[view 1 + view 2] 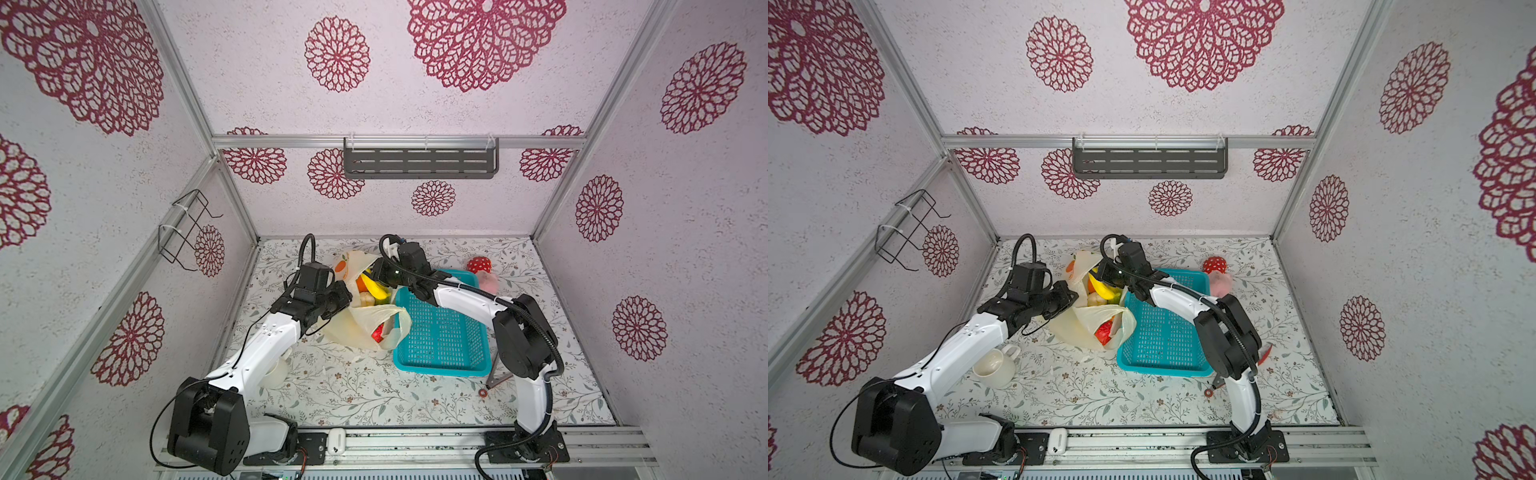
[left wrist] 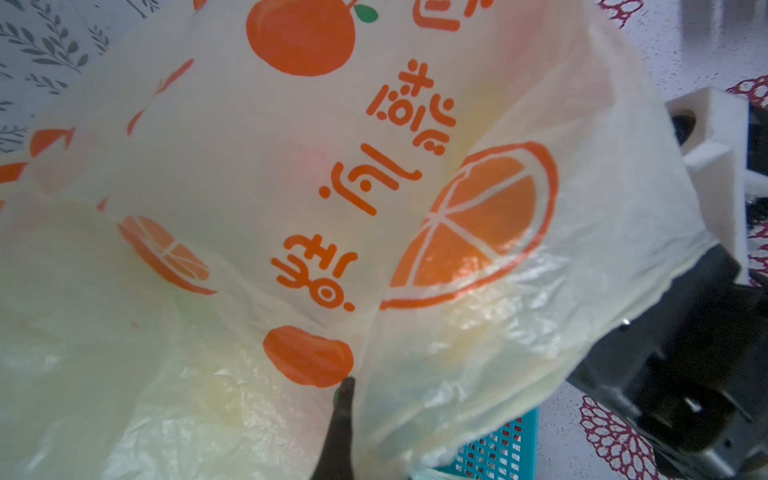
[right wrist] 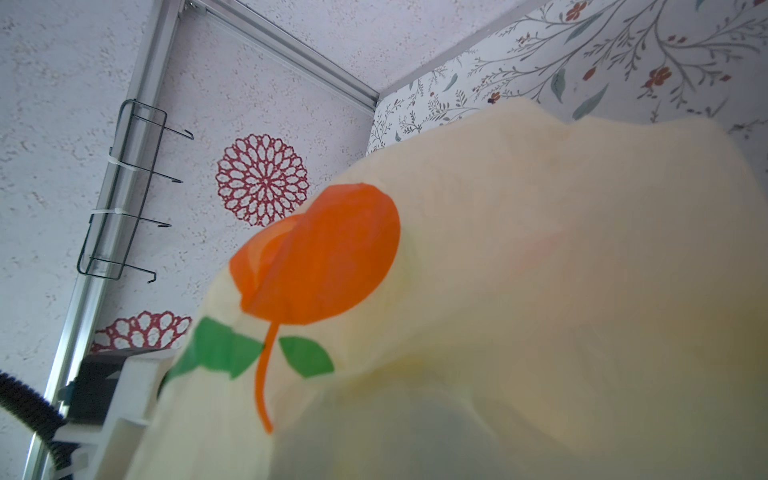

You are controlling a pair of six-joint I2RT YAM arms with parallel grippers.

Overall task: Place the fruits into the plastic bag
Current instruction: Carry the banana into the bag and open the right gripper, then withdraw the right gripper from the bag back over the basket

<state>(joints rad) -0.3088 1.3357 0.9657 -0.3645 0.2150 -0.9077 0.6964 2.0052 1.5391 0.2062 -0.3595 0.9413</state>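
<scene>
— How does the left arm point(image 1: 266, 340) stand?

— It rises from the near left corner of the table point(image 1: 353, 390). Its white forearm slopes toward the far edge and its wrist is turned toward the middle. That brings the left tool point(image 1: 347, 298) to the left rim of the plastic bag point(image 1: 357, 328).

— Is that tool spread?

— No, it is pressed together. The left wrist view shows one dark finger point(image 2: 338, 428) with the bag's printed film draped against it, so the tool is pinching the plastic bag.

— And the right arm point(image 1: 465, 297)?

— It climbs from the near right corner and folds at a black elbow beside the right wall of the teal basket point(image 1: 440, 332). The forearm reaches across the basket toward the far left. The right tool point(image 1: 377, 274) sits at the far side of the bag's mouth.

— How do its jaws stand?

— They are part open, though its own body hides them in both top views, and cream film fills the right wrist view.

— Where are the fruits?

— The ones I can see are inside the bag. A banana point(image 1: 374, 286) lies in the open mouth, and a red apple point(image 1: 378, 332) shows at the near end. The bag lies toward the far edge, left of the middle, touching the basket's left wall.
</scene>
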